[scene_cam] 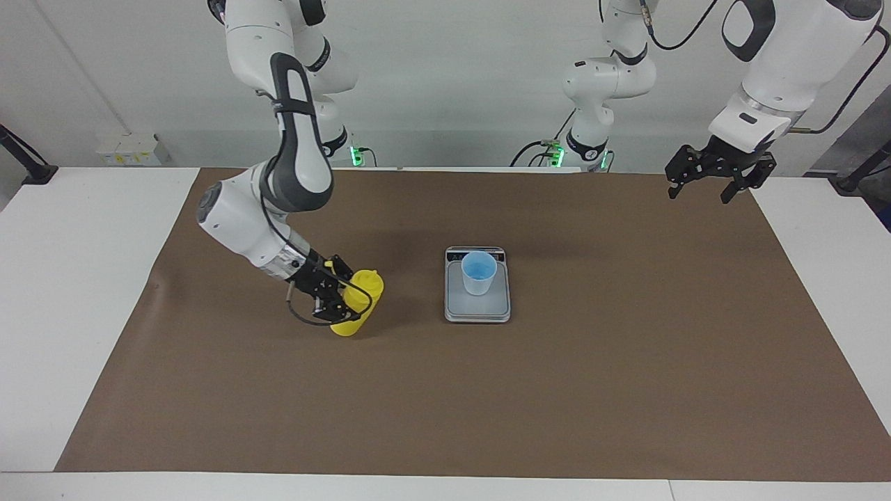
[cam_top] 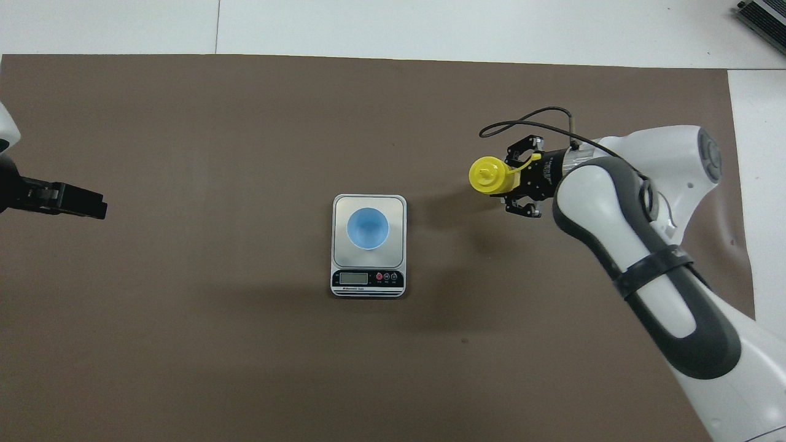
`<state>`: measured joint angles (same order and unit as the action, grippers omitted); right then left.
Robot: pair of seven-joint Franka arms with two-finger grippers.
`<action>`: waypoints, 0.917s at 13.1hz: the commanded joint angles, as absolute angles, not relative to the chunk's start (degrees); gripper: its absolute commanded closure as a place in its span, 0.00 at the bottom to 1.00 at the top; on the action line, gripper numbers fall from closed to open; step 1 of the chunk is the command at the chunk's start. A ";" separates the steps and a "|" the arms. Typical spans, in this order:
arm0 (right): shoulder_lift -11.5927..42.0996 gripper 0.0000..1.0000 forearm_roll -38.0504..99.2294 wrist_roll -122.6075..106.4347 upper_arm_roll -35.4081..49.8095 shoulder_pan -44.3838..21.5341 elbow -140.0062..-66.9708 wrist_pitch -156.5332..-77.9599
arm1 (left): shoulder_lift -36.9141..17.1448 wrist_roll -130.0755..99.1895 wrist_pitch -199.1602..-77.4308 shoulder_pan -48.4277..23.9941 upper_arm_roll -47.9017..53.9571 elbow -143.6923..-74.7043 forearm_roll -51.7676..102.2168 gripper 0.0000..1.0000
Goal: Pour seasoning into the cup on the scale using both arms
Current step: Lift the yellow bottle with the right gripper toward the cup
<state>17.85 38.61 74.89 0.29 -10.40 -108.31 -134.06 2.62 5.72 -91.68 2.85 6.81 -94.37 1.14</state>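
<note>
The right gripper (scene_cam: 342, 296) has its fingers closed around the yellow seasoning bottle (scene_cam: 360, 301), which is held above the brown mat at 9 o'clock of the scale (scene_cam: 477, 311) in the facing view. The grasping step seems in hand; next the bottle must be carried to and tilted over the light-blue cup (scene_cam: 479, 272) on the scale. The left gripper (scene_cam: 719, 174) waits with fingers apart in the air at the left arm's end.

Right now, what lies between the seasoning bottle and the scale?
Nothing: only bare brown mat separates the seasoning bottle from the scale, clearest in the overhead view.

One bottle (scene_cam: 358, 300), one cup (scene_cam: 479, 273), one scale (scene_cam: 477, 306), two arms (scene_cam: 292, 160).
</note>
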 commanded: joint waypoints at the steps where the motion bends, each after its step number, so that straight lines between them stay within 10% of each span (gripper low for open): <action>1: 17.31 1.00 29.75 84.08 0.09 -15.19 -108.73 -140.26 | 3.87 5.89 -92.28 3.25 7.12 -96.41 0.18 0.00; 12: 18.46 1.00 -19.75 114.42 -0.09 -26.54 -104.33 -142.48 | 4.13 4.48 -92.29 4.31 7.12 -96.42 2.20 0.00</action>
